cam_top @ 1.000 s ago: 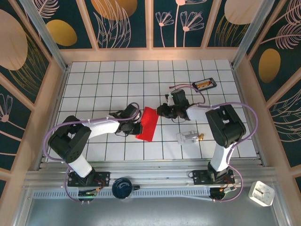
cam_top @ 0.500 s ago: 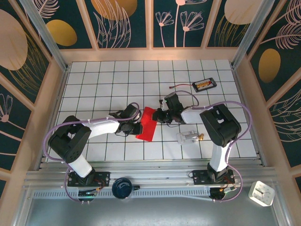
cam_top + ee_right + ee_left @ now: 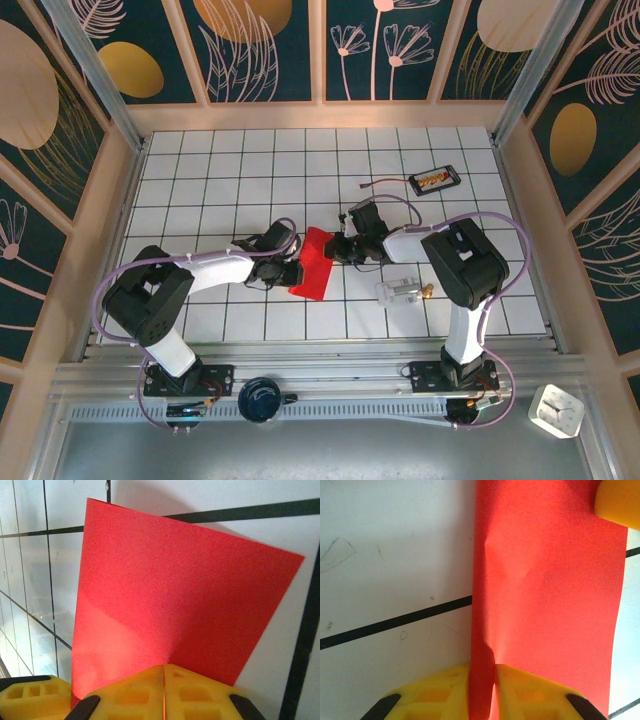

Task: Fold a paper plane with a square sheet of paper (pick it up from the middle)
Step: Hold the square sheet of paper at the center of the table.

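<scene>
Top external view: left end effector and right end effector each clamp opposite edges of the square sheet of paper, with open desk tiles far and left.

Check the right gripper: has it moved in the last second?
Yes. The right gripper shifted left, away from the black tray, onto the edge of the red sheet.

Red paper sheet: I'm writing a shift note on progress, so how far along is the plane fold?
Done: the thin bright red square paper sheet is gripped and lies on the white tiled table. In hand: the left gripper and right gripper each pinch an edge, and the sheet bends along a soft ridge. Left: no pointed dart shape yet, so nearly all the folding remains.
</scene>
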`<act>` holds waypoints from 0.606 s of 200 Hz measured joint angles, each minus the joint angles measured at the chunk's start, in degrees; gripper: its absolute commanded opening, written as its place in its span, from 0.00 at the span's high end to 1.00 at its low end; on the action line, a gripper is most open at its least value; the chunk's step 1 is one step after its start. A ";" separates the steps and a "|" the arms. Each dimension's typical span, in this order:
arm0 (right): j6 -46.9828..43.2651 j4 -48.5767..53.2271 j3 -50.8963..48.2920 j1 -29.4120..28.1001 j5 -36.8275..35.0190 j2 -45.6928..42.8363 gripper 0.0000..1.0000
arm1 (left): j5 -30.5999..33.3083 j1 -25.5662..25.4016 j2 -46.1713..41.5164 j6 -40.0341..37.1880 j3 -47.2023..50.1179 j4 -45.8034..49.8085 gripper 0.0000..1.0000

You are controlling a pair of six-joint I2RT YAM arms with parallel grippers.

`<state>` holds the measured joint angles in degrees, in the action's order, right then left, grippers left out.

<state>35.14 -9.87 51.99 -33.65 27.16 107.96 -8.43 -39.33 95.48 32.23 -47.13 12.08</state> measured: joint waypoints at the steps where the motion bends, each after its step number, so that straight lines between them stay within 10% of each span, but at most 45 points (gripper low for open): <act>1: -0.04 0.00 0.00 0.00 -0.02 0.00 0.92 | 0.00 0.00 0.00 0.00 0.00 0.00 0.80; 121: -1.01 0.44 0.00 -0.22 -1.16 0.09 0.93 | 1.07 -0.52 -0.79 0.26 -0.96 1.11 0.53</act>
<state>34.13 -9.43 51.99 -33.87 26.00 108.05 -7.35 -39.86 94.70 32.49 -48.10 13.19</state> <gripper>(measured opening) 0.076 0.454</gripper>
